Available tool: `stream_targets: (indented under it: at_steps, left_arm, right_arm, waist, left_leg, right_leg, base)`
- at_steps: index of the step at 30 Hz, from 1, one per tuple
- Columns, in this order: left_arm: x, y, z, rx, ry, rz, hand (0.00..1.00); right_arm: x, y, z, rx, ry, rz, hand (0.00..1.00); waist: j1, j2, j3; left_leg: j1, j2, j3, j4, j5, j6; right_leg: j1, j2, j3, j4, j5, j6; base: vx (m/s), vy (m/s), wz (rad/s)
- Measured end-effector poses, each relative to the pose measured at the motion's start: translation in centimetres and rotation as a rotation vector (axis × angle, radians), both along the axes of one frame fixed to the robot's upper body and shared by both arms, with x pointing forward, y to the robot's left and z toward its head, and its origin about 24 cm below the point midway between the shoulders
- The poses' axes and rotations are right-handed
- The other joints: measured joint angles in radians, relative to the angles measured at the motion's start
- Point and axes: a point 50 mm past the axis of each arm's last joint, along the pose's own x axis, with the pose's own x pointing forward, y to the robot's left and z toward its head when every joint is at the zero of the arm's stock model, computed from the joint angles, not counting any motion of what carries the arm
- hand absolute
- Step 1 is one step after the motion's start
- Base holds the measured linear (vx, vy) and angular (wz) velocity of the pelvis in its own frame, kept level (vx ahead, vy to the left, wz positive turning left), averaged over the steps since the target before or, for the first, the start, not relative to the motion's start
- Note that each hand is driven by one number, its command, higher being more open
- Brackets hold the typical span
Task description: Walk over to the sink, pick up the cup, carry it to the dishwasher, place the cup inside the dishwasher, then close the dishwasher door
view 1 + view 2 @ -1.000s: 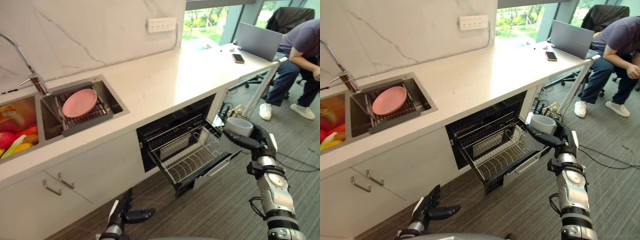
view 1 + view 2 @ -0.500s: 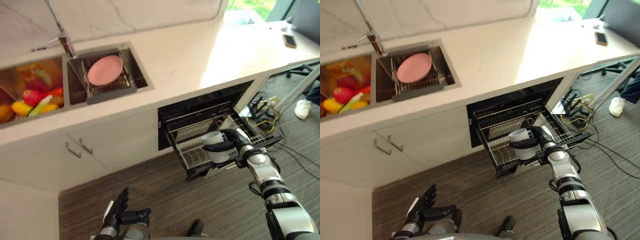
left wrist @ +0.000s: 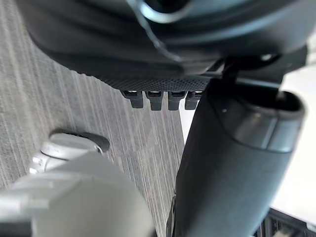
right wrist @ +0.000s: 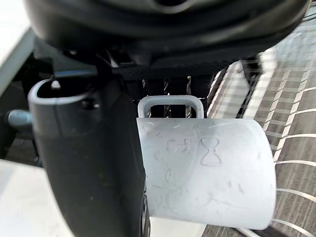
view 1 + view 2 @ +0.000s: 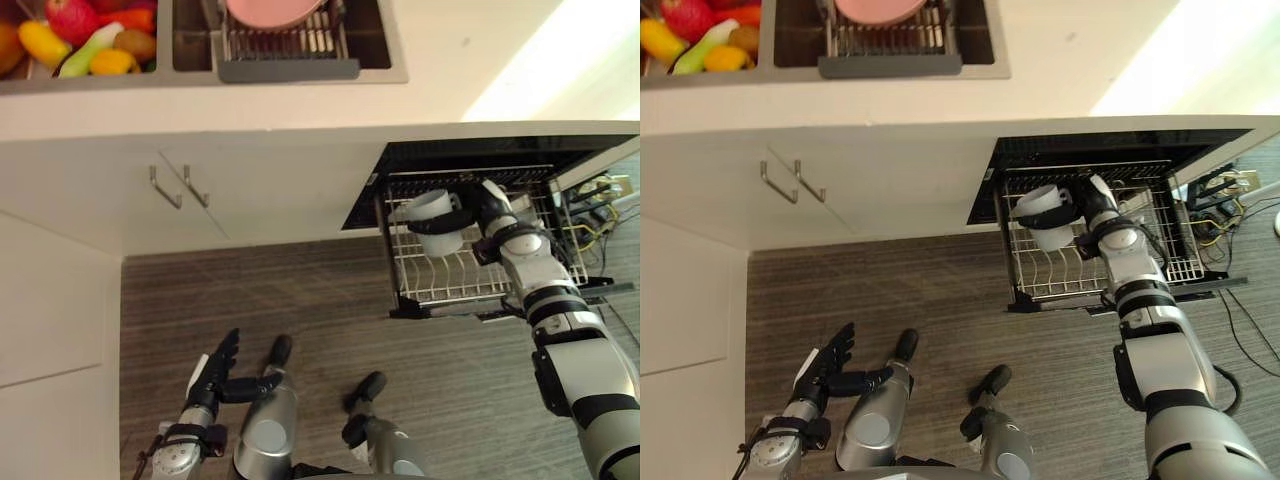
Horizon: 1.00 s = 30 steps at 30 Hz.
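Overhead, the right hand (image 5: 482, 203) curls its fingers (image 5: 441, 223) round the cup (image 5: 427, 206) above the rack (image 5: 450, 281); its wrist view adds the handle (image 4: 170, 100).

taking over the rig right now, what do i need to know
Right hand: shut on the cup, held over the pulled-out rack of the open dishwasher.
Left hand: open, idle, low above the floor.
Done: cup picked up and brought to the dishwasher.
Left: set the cup in the rack, let go, close the dishwasher.
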Motion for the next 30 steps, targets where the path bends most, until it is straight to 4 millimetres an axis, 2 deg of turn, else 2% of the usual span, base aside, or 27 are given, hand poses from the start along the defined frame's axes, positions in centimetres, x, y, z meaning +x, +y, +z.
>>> stream_targets:
  at_steps: [4,9,12,16,17,24,30]
  left_arm:
    - [0.2,-0.1,0.1,-0.005,-0.002,-0.004,1.0]
    - [0.9,-0.3,0.3,-0.011,-0.021,-0.009,1.0]
    - [1.2,-0.8,0.4,-0.03,-0.029,-0.013,1.0]
    - [1.4,-1.2,0.3,-0.051,-0.027,-0.015,1.0]
    - [1.4,-1.3,0.3,-0.059,-0.026,-0.015,1.0]
    - [2.0,-2.5,0.3,-0.089,-0.034,-0.05,1.0]
    - [2.3,-3.1,0.4,-0.146,-0.051,-0.036,1.0]
  right_arm:
    - [0.4,-0.3,0.8,0.027,0.01,-0.031,0.0]
    - [0.5,-1.1,0.9,0.053,0.055,-0.089,0.0]
    - [0.6,-1.4,1.3,0.068,0.058,-0.121,0.0]
    - [0.3,-2.9,2.4,0.064,0.041,-0.172,0.0]
    - [0.2,-3.2,2.5,0.071,0.045,-0.184,1.0]
    - [0.3,-3.1,2.5,0.199,0.051,-0.148,1.0]
    - [0.6,-2.4,3.2,0.286,0.03,-0.06,1.0]
  waist:
    - [0.019,0.007,0.014]
    - [0.019,0.013,0.029]
    - [0.016,0.035,0.043]
    - [0.016,0.055,0.054]
    - [0.016,0.059,0.057]
    - [0.011,0.078,0.066]
    - [0.009,0.078,0.066]
  left_leg:
    - [-0.039,0.0,-0.017,0.012,0.012,-0.008]
    - [-0.079,0.0,-0.026,0.025,0.014,-0.008]
    - [-0.098,0.001,-0.025,0.028,0.015,-0.009]
    - [-0.117,0.004,-0.021,0.027,0.02,-0.012]
    - [-0.121,0.005,-0.018,0.027,0.023,-0.013]
    - [-0.131,0.009,-0.007,0.029,0.028,-0.015]
    - [-0.131,0.011,0.0,0.033,0.031,-0.019]
  right_leg:
    - [-0.027,0.008,-0.002,0.0,0.0,0.0]
    - [-0.054,0.007,0.0,0.0,0.0,0.0]
    - [-0.069,0.008,0.005,0.0,0.0,0.0]
    - [-0.091,0.009,0.013,0.0,0.0,0.0]
    - [-0.097,0.01,0.015,0.0,0.0,0.0]
    - [-0.115,0.011,0.037,0.0,-0.002,-0.001]
    - [-0.115,0.011,0.043,0.0,-0.019,-0.01]
  base:
    - [0.0,0.024,0.09]
    - [-0.02,0.022,0.05]
    - [-0.03,0.015,-0.03]
    - [-0.02,0.003,-0.03]
    - [0.0,0.0,-0.07]
    - [0.0,0.0,-0.05]
    - [-0.01,-0.005,-0.01]
